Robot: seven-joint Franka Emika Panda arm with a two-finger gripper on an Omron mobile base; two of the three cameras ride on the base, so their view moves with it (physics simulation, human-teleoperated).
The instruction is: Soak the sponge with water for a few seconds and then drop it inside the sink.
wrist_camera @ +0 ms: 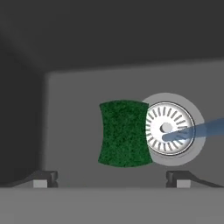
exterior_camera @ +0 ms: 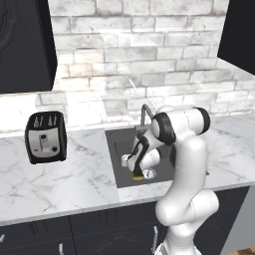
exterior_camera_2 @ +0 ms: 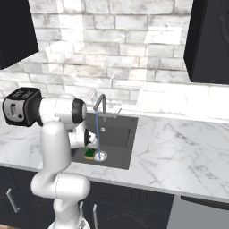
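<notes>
Tool [wrist_camera: 112,179] wide open and empty above sponge [wrist_camera: 124,133], flat on sink [wrist_camera: 70,113] floor, edge overlapping drain [wrist_camera: 169,128] rim.

Black-and-silver toaster [exterior_camera: 46,137] on marble counter [exterior_camera: 74,179]; dark cabinets [exterior_camera: 25,45] above

Sponge [wrist_camera: 125,133] in sink [wrist_camera: 78,113], beside drain [wrist_camera: 169,128].

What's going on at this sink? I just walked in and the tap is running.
A white robot arm reaches down into the dark grey sink. Its gripper is open and holds nothing. The sponge, green scouring side up, lies on the sink floor, its edge overlapping the rim of the round silver drain. Water runs from the gooseneck tap in a thin stream that lands on the drain beside the sponge. So the sponge is already inside the sink.
</notes>
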